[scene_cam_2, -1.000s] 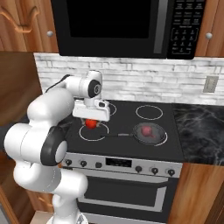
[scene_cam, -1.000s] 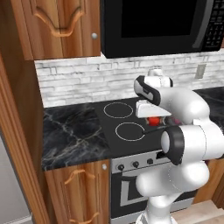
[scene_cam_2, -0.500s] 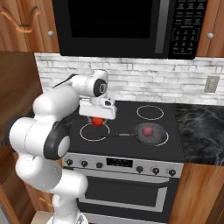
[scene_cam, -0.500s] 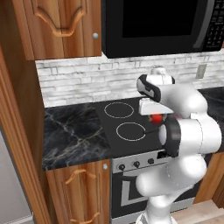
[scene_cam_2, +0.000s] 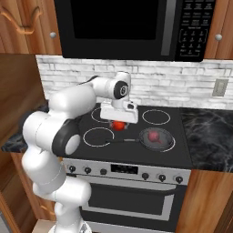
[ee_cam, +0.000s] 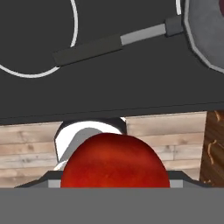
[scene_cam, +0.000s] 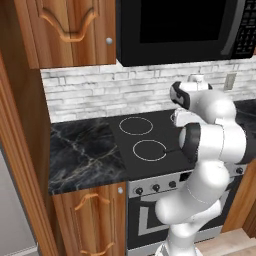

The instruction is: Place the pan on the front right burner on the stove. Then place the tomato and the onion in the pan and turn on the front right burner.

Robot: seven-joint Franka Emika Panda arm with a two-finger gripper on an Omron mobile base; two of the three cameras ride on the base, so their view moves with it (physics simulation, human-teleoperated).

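While the hand (scene_cam_2: 119, 123) pinches the tomato (scene_cam_2: 119, 126) above the stove (scene_cam_2: 136, 152), the pan (scene_cam_2: 154, 139) lies with its handle pointing left.

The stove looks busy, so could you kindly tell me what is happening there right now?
The white arm is carrying the tomato above the stove, holding it under its gripper. In the hand view the red ball sits right at the fingers. The pan already rests on the front right burner, its handle pointing left, with the onion inside it. The tomato hangs to the left of the pan, over the middle of the cooktop, not yet in it.
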